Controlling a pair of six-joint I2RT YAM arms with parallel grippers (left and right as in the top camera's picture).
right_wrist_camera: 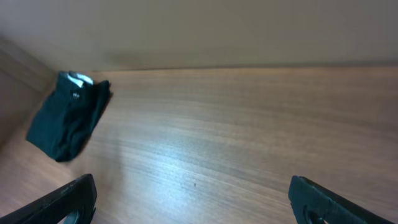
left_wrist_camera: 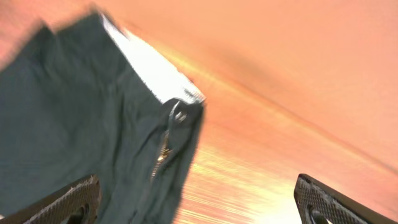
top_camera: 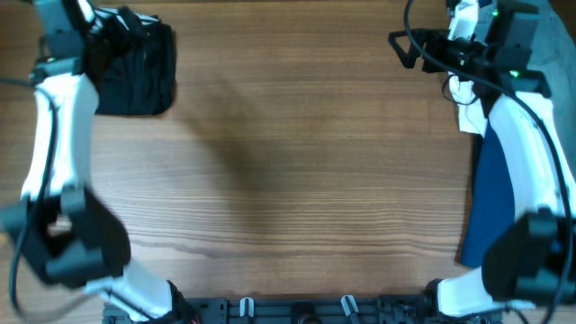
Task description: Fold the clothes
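The black garment [top_camera: 135, 67] lies folded into a compact bundle at the table's far left corner. It fills the left of the left wrist view [left_wrist_camera: 81, 118], with its whitish lining and a zipper showing. It is small and far in the right wrist view [right_wrist_camera: 67, 115]. My left gripper [left_wrist_camera: 196, 205] is open and empty high above the garment; overhead, its arm [top_camera: 67, 27] covers part of the bundle. My right gripper [right_wrist_camera: 193, 202] is open and empty over bare table at the far right [top_camera: 405, 45].
A bright blue cloth [top_camera: 490, 193] hangs along the table's right edge under the right arm. A light-blue denim piece [top_camera: 549, 40] and something white [top_camera: 468, 112] lie at the far right corner. The wooden table [top_camera: 288, 180] spans the middle.
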